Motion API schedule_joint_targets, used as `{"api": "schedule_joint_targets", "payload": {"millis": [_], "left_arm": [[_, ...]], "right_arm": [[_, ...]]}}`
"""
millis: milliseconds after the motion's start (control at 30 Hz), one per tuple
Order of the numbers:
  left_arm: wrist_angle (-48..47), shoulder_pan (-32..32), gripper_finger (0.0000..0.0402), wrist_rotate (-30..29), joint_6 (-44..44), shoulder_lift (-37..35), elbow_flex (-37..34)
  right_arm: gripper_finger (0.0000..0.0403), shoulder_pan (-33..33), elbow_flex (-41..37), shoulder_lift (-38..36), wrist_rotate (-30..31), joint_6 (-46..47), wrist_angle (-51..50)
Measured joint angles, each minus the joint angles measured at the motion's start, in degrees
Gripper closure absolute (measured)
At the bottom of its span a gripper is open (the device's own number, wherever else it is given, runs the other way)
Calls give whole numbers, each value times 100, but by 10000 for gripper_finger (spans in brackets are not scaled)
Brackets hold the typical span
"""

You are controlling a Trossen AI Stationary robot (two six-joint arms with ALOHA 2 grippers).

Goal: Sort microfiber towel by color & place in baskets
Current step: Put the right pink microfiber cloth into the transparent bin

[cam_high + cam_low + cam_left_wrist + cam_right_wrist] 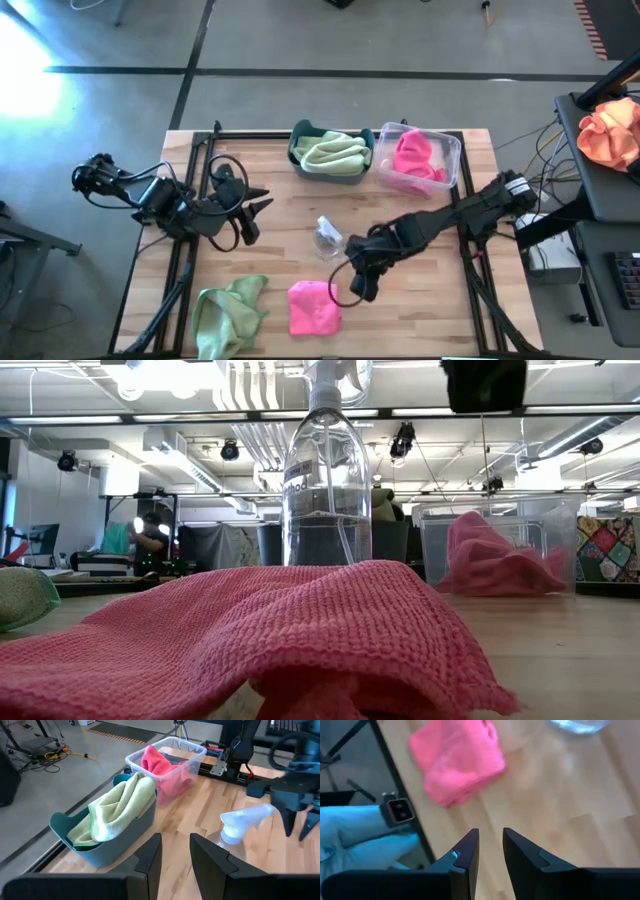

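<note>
Pale wood-plank tabletop (280,240) carried everything. Dark teal-blue plastic tub (298,160) sat at the far edge, rounded walls, stuffed with a folded sage-green microfiber towel (335,153) that bulged over its rim; same pair seen in left wrist view, tub (100,850) and soft ribbed cloth (117,807). Clear see-through rectangular tub (450,155) stood just beside it, touching or nearly so, with a crumpled bright pink towel (412,155) inside. Clear plastic spray bottle (328,238) stood upright mid-table, white trigger head, between the tubs and the near edge.

Loose pink microfiber towel (313,306) lay flat-ish and rumpled near the front edge, knit-looking weave clear in low view (250,630). Loose sage-green towel (228,310) lay bunched just left of it, apart, hanging partly over the table edge.

Right gripper (361,288) hovered just beside the loose pink towel, dark fingers (465,855) parted by a narrow gap, grasping nothing. Left gripper (256,203) sat over the left part of the table, well apart from the towels, fingers (150,857) likewise spread and empty.

Orange cloth bundle (612,132) rested on a dark side stand off the table's right.
</note>
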Motion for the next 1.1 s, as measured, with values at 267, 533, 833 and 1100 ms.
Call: {"api": "schedule_joint_targets", "payload": {"millis": [267,533,833,1100], "left_arm": [[16,0,315,266,-270,0,2],[10,-243,315,367,-404,17,0],[-71,-595,315,368,-510,17,0],[-255,-688,315,388,-492,-1,0]], "right_arm": [[323,602,0,133,85,561,1095],[323,940,0,660,477,731,1322],[323,1064,-2,1376,1081,422,2147],[323,1076,-2,1678,1409,635,2222]]}}
